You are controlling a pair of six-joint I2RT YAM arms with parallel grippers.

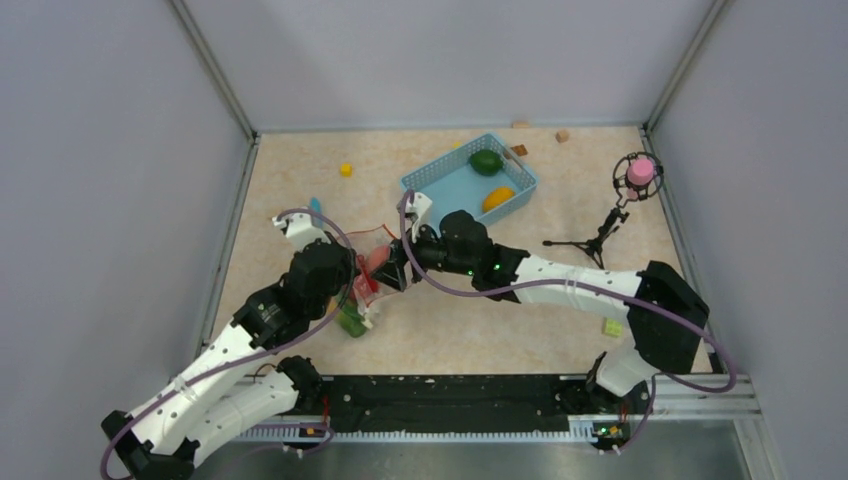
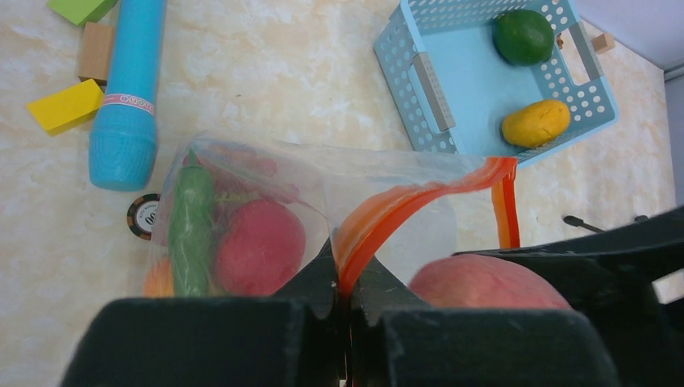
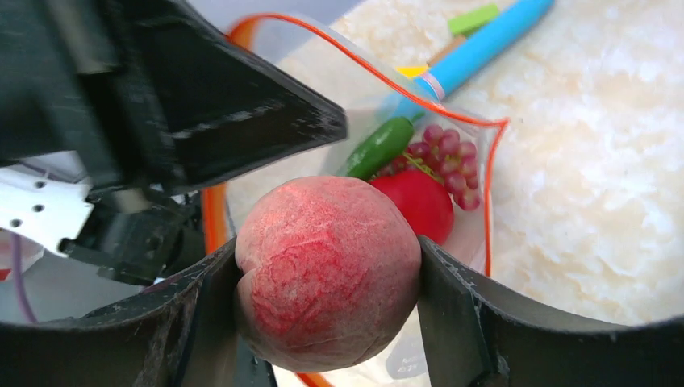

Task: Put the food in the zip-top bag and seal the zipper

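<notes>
The clear zip-top bag (image 2: pixel 387 181) lies mouth-open between both grippers. My left gripper (image 2: pixel 348 282) is shut on its orange-red zipper strip (image 2: pixel 403 205) and holds the mouth up. Inside the bag are a green chili (image 2: pixel 190 230), a red tomato (image 2: pixel 260 246), an orange (image 2: pixel 159 278) and purple grapes (image 3: pixel 448 157). My right gripper (image 3: pixel 327 278) is shut on the pink peach (image 3: pixel 327 258) and holds it at the bag's mouth, above the tomato (image 3: pixel 419 201). In the top view both grippers (image 1: pixel 362 290) (image 1: pixel 388 268) meet at the bag (image 1: pixel 372 243).
The light-blue basket (image 1: pixel 447 185) behind the bag holds a green fruit (image 1: pixel 486 161) and a yellow mango (image 1: pixel 497 198). A light-blue stick (image 2: pixel 129 89) and small blocks (image 2: pixel 66 105) lie left of the bag. A stand with a pink ball (image 1: pixel 638 172) is at the right.
</notes>
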